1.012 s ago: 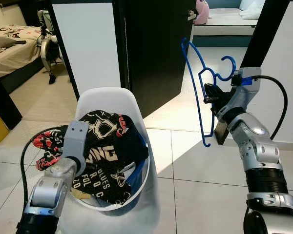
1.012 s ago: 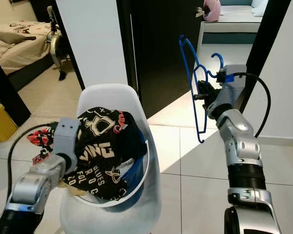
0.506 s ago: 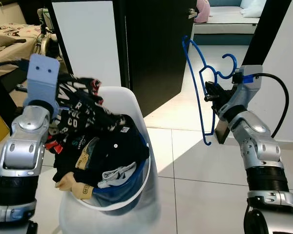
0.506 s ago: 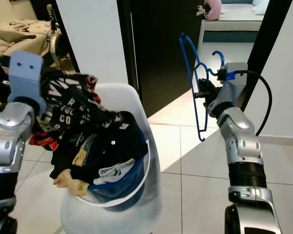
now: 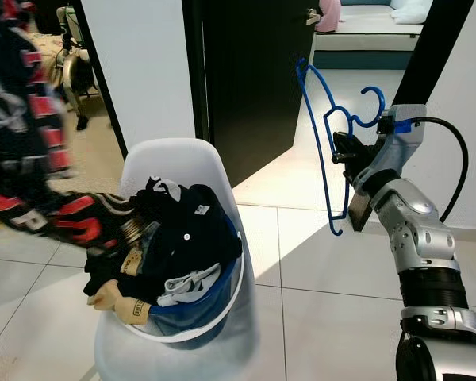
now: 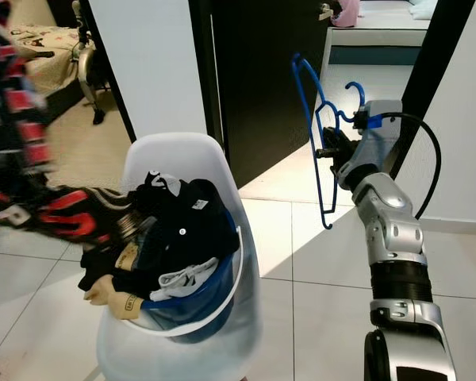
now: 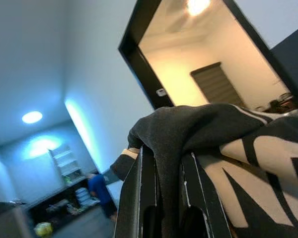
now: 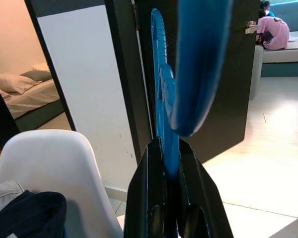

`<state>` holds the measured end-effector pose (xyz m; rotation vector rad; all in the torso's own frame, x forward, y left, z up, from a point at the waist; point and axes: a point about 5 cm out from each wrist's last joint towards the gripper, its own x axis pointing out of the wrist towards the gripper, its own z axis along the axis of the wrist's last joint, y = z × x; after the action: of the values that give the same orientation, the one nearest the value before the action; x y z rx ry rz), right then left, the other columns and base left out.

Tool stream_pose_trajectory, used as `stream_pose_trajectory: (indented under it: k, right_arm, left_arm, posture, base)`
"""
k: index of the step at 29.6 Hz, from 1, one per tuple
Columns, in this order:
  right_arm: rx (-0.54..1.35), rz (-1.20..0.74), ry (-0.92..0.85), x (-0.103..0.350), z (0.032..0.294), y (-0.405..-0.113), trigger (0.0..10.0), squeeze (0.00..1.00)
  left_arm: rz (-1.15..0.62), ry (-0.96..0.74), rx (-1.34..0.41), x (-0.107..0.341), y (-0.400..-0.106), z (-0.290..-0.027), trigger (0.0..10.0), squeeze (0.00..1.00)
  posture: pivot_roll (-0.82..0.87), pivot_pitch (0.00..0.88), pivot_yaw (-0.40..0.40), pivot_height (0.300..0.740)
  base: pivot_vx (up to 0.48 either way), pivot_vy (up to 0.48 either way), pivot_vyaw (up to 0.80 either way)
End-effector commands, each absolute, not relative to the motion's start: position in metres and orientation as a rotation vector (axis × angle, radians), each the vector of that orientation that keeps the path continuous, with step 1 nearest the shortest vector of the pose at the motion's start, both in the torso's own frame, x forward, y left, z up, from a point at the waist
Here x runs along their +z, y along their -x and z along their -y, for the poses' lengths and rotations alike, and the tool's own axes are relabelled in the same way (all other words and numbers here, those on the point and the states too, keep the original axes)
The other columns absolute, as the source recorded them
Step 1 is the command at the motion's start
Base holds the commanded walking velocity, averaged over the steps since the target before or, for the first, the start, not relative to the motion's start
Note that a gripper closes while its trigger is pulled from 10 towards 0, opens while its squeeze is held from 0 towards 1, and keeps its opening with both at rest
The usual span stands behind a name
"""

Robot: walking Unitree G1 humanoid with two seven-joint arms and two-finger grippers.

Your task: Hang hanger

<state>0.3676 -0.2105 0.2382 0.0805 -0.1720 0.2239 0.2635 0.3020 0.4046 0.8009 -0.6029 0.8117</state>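
So our right gripper (image 5: 339, 151) is up at the right, fingers (image 8: 148, 196) clamped tight on the blue hanger (image 5: 324, 151), which sits in the air in front of the dark door (image 5: 250, 79), hook (image 5: 371, 105) curling back over the wrist and the long side hanging down toward the tiled floor (image 5: 325, 262). In the right wrist view we see the blue plastic squeezed right between the two black fingers, so that grip is solid. Our left gripper (image 7: 161, 198) is pinched on a dark shirt (image 5: 24, 135) with red and white print; in the left wrist view the fabric is draped over and wedged between the fingers (image 7: 139, 198). In the head views that shirt is a blurry streak at the far left, stretched from high up down toward the bucket (image 5: 210, 298), so we can't really tell how much of it is out of the pile. The bucket sits on a white chair (image 5: 182, 167) and holds more clothes (image 5: 174, 238), mostly navy stuff with something pale poking out on the near side. A bed (image 6: 51, 48) is visible through the doorway on the left.
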Motion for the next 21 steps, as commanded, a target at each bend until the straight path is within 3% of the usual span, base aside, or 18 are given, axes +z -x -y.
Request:
stream_pose_trajectory:
  k: [1,2,4,9,11,13,14,15,16,17,18,19,20,21]
  right_arm:
    - [0.224,0.187,-0.082,0.242,0.210,-0.368,10.0,0.00]
    - [0.224,0.187,-0.082,0.242,0.210,-0.368,10.0,0.00]
    - [0.221,0.185,-0.085,0.241,0.211,-0.368,10.0,0.00]
    - [0.220,0.185,-0.085,0.241,0.211,-0.368,10.0,0.00]
    - [0.216,0.180,-0.083,0.240,0.212,-0.367,10.0,0.00]
    - [0.216,0.180,-0.083,0.240,0.212,-0.367,10.0,0.00]
    - [0.214,0.178,-0.081,0.239,0.213,-0.367,10.0,0.00]
    - [0.210,0.174,-0.079,0.239,0.214,-0.367,10.0,0.00]
    - [0.210,0.174,-0.079,0.239,0.214,-0.367,10.0,0.00]
    - [0.206,0.172,-0.076,0.239,0.215,-0.366,10.0,0.00]
    - [0.206,0.172,-0.076,0.239,0.215,-0.366,10.0,0.00]
    - [0.202,0.172,-0.073,0.239,0.216,-0.366,10.0,0.00]
    - [0.202,0.172,-0.073,0.239,0.216,-0.366,10.0,0.00]
    - [0.198,0.173,-0.073,0.239,0.217,-0.366,10.0,0.00]
  left_arm:
    - [0.639,-0.895,0.853,0.411,-0.259,-0.300,0.9,0.00]
    - [0.639,-0.895,0.853,0.411,-0.259,-0.300,0.9,0.00]
    - [0.550,-0.901,0.654,0.372,-0.290,-0.274,1.9,0.00]
    - [0.518,-0.881,0.543,0.354,-0.302,-0.258,1.9,0.00]
    - [0.439,-0.784,0.183,0.303,-0.326,-0.202,2.3,0.00]
    - [0.439,-0.784,0.183,0.303,-0.326,-0.202,2.3,0.00]
    - [0.417,-0.757,0.035,0.282,-0.330,-0.173,2.7,0.00]
    - [0.410,-0.716,-0.119,0.262,-0.327,-0.140,2.5,0.00]
    - [0.410,-0.716,-0.119,0.262,-0.327,-0.140,2.5,0.00]
    - [0.414,-0.698,-0.229,0.250,-0.322,-0.115,2.5,0.00]
    - [0.414,-0.698,-0.229,0.250,-0.322,-0.115,2.5,0.00]
    - [0.420,-0.668,-0.332,0.242,-0.315,-0.093,2.7,0.00]
    - [0.420,-0.668,-0.332,0.242,-0.315,-0.093,2.7,0.00]
    - [0.412,-0.643,-0.408,0.234,-0.310,-0.077,3.1,0.00]
  posture:
    - [-0.02,0.000,0.015,0.740]
    - [-0.02,0.000,0.015,0.740]
    - [-0.02,0.000,0.019,0.740]
    - [-0.03,0.000,0.022,0.740]
    - [-0.03,0.000,0.025,0.740]
    - [-0.03,0.000,0.025,0.740]
    - [-0.03,0.000,0.026,0.740]
    - [-0.04,0.000,0.029,0.740]
    - [-0.04,0.000,0.029,0.740]
    - [-0.04,0.000,0.029,0.740]
    - [-0.04,0.000,0.029,0.740]
    - [-0.04,0.000,0.031,0.740]
    - [-0.04,0.000,0.031,0.740]
    - [-0.04,0.000,0.032,0.740]
  base:
    - [0.000,0.000,0.00]
    - [0.000,0.000,0.00]
    - [0.000,0.000,0.00]
    - [0.000,0.000,0.00]
    - [0.000,0.000,0.00]
    - [0.000,0.000,0.00]
    - [0.000,0.000,0.00]
    - [0.000,0.000,0.00]
    - [0.000,0.000,0.00]
    - [0.000,0.000,0.00]
    - [0.000,0.000,0.00]
    - [0.000,0.000,0.00]
    - [0.000,0.000,0.00]
    - [0.000,0.000,0.00]
